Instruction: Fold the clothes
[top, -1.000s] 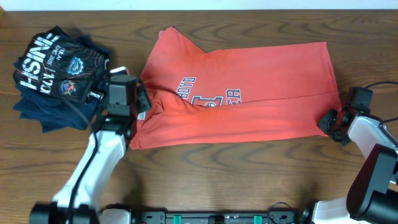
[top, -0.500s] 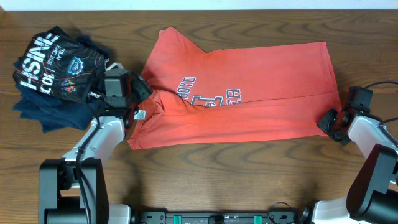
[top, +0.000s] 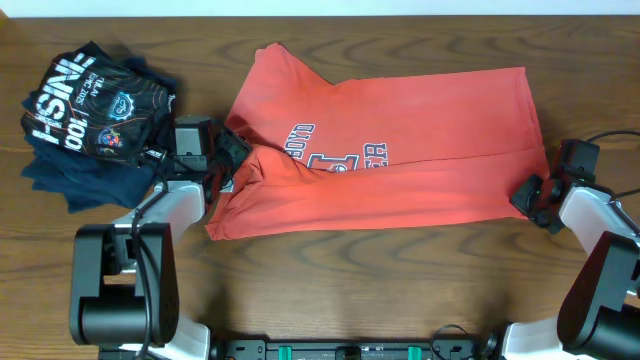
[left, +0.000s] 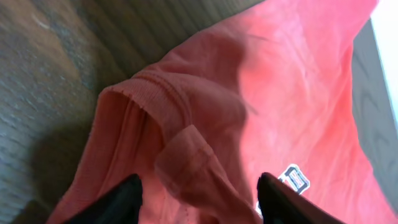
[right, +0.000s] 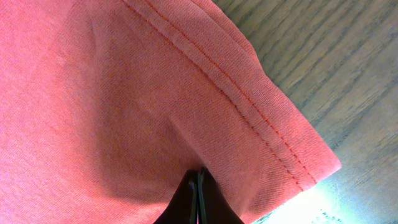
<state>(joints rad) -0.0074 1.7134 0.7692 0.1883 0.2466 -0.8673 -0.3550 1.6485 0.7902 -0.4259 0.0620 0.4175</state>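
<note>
The red-orange T-shirt (top: 390, 150) lies across the middle of the table, partly folded, with its chest print (top: 335, 155) showing. My left gripper (top: 228, 165) is at the shirt's left edge, open, with its fingers on either side of a bunched sleeve fold (left: 199, 158). My right gripper (top: 527, 195) is at the shirt's lower right corner. In the right wrist view its fingers (right: 199, 177) are shut, pinching the fabric just inside the stitched hem (right: 261, 112). The white tag is hidden.
A pile of dark navy shirts with white lettering (top: 85, 110) lies at the far left, close to my left arm. Bare wooden table (top: 400, 280) lies in front of the shirt and at the right.
My left arm has drawn in and lowered, its wrist shifting slightly while staying at the shirt's left edge. The shirt and the right arm have not moved.
</note>
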